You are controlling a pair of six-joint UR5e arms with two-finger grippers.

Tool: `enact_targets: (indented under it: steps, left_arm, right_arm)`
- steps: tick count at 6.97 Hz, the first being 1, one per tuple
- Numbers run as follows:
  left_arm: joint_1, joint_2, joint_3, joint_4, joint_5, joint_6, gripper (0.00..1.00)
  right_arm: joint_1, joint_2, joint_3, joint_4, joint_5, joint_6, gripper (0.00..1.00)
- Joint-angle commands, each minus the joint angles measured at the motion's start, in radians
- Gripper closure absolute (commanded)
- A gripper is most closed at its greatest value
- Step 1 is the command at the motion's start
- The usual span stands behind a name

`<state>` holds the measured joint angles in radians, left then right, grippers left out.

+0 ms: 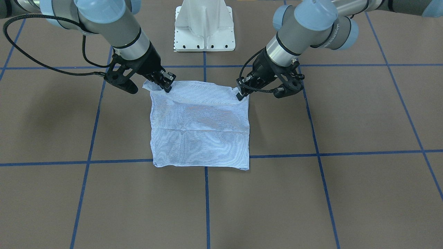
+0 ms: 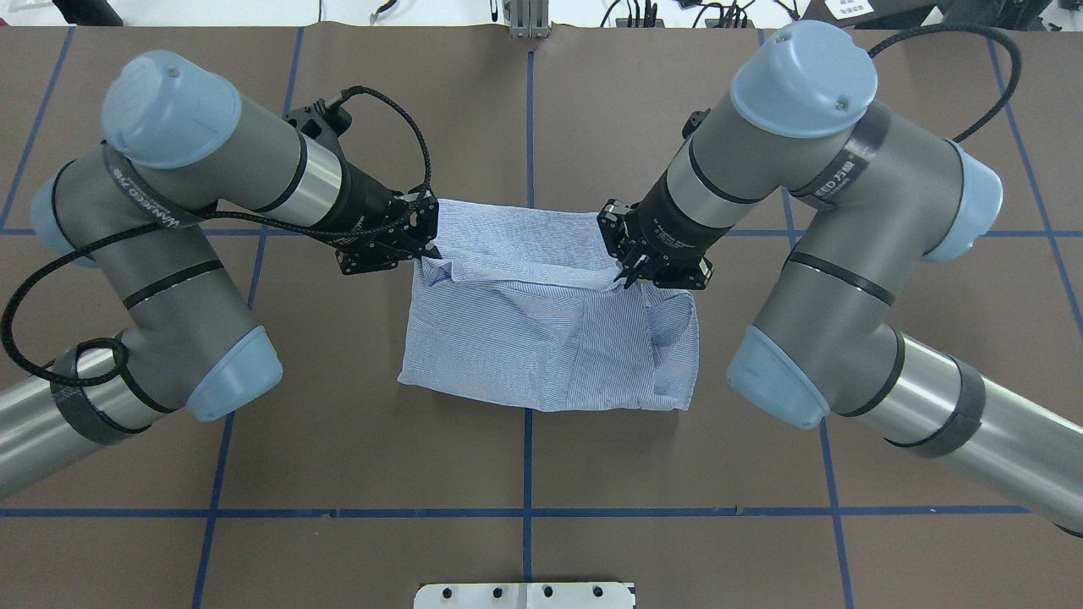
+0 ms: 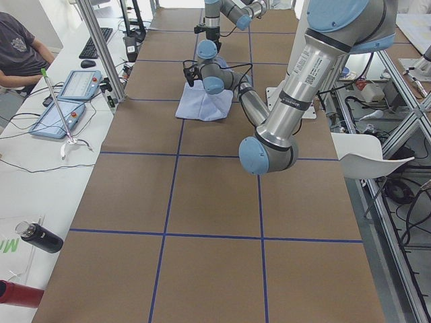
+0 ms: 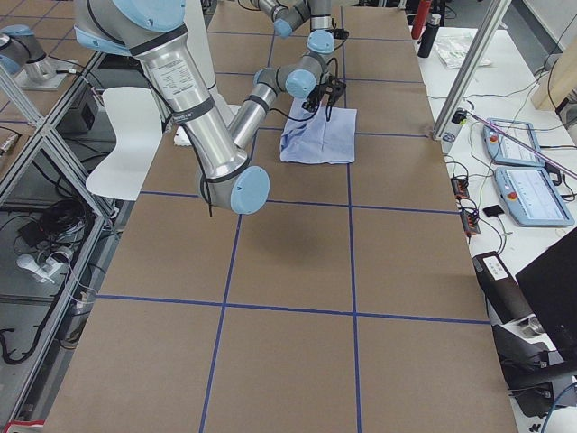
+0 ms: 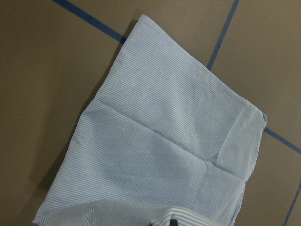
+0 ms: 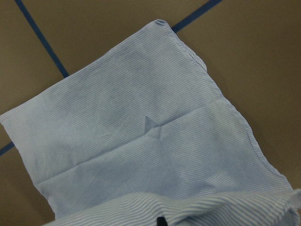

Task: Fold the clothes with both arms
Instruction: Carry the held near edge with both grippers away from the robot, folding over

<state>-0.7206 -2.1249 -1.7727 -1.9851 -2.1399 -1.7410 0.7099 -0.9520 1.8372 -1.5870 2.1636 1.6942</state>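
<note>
one table [image 1: 346,121], covered in brown and marked into squares by blue tape lines [image 1: 363,64], takes up most of every view.

two arms reach in over it, the left arm [image 2: 169,279] and the right arm [image 2: 846,254], both grey with light blue joint caps, bent at the elbow and angled inward toward the middle.

one shirt [image 1: 200,128] lies at the centre of the table between them. it is light blue with fine white stripes, folded into a rough rectangle, and it lies across a crossing of the tape lines. a crease runs across it from side to side (the wrist cameras show it plainly). most of the cloth is flat; the edge toward the robot is raised and rumpled.

one white pedestal [image 1: 204,31] stands just beyond that edge, apart from the cloth.

two black grippers work that raised edge, one at each end. the left gripper [image 1: 240,96] has its fingers pinched together on one corner of the shirt. the right gripper [image 1: 167,88] is likewise clamped on the other corner, where the cloth peaks up a little.
</note>
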Motion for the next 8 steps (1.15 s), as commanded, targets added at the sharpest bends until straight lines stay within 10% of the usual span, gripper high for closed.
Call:
enact_targets:
  steps: [1,8]
  left_arm:
    - [-0.002,-0.013,0.042,-0.003,0.002,0.000,1.00]
    - [-0.030,-0.092,0.327,-0.228,0.048,-0.009,1.00]
  right_arm:
    - [0.029,0.071,-0.126,0.008,-0.001,-0.048,1.00]
    - [0.051,0.194,-0.461,0.180,-0.027,-0.127,1.00]
